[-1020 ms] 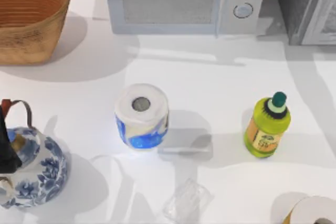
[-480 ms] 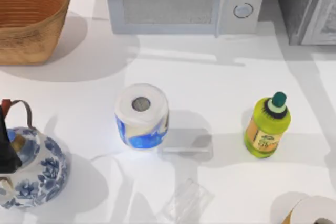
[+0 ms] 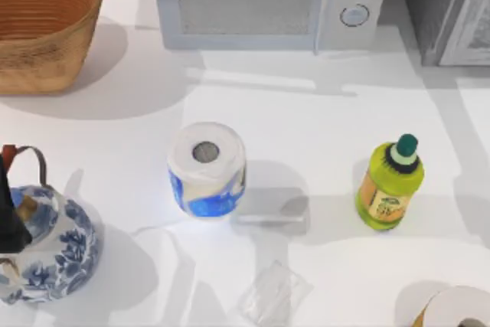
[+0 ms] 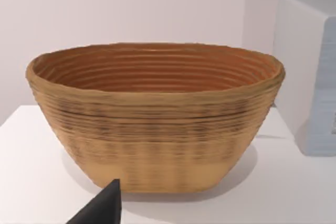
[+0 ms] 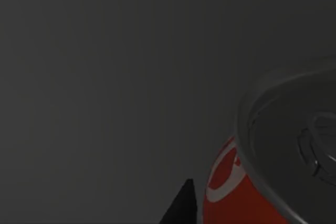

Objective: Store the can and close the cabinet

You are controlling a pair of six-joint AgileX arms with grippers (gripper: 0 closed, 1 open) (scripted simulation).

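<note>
The right wrist view is dim. In it the red can (image 5: 231, 192) with its grey top stands very near, against a dark grey surface. My right gripper (image 5: 236, 211) is shut on the can, with one black fingertip (image 5: 181, 205) showing beside it. The grey cabinet (image 3: 452, 9) stands at the table's back right corner in the top view. My left gripper (image 3: 8, 220) is parked at the table's left edge, above a teapot.
A wicker basket (image 3: 42, 24) sits at the back left and a microwave (image 3: 268, 1) at the back middle. A blue-and-white teapot (image 3: 53, 254), a tissue roll (image 3: 207, 170), a green bottle (image 3: 389, 185) and a clear plastic piece (image 3: 272, 292) stand nearer.
Shadows near the table's right edge have shifted a little. The things on the table and the left arm have stayed put.
</note>
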